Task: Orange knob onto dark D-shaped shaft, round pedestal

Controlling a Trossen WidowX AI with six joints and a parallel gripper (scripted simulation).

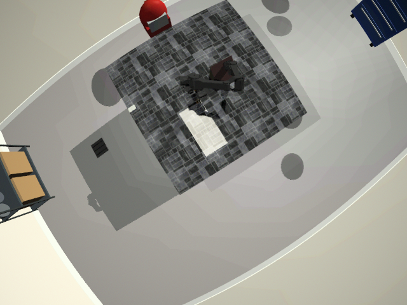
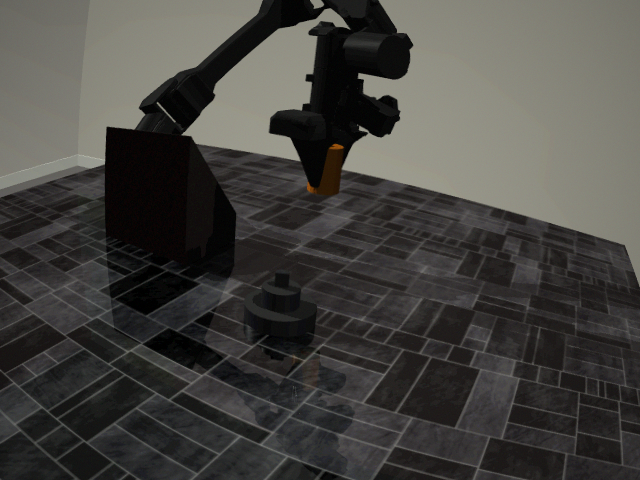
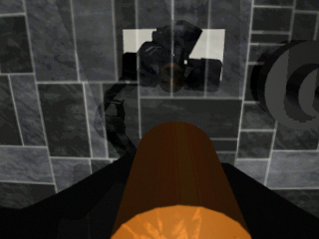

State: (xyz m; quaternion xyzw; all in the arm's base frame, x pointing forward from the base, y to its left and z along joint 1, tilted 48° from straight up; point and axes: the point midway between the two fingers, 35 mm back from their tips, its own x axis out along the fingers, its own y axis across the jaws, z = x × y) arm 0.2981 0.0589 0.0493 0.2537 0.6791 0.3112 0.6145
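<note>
My gripper (image 2: 327, 177) (image 3: 175, 167) is shut on the orange knob (image 2: 333, 174) (image 3: 176, 186). It holds the knob nearly upright, high above the table, in the exterior view. The round pedestal (image 2: 280, 324) (image 3: 275, 95) stands lower and nearer that camera, with a raised round hub and the dark shaft (image 2: 281, 280) sticking up from it. The knob is apart from the shaft. In the wrist view the pedestal is cut off by the right edge, to the right of the knob. The knob's hole and the shaft's flat side are hidden. In the top view the arm covers the pedestal.
The arm's dark base block (image 1: 218, 69) (image 2: 147, 193) stands left of the pedestal in the exterior view. The tiled table top (image 1: 262, 108) (image 2: 429, 382) is glossy and shows dark reflections of the arm. A bright light patch (image 1: 205, 134) lies on it.
</note>
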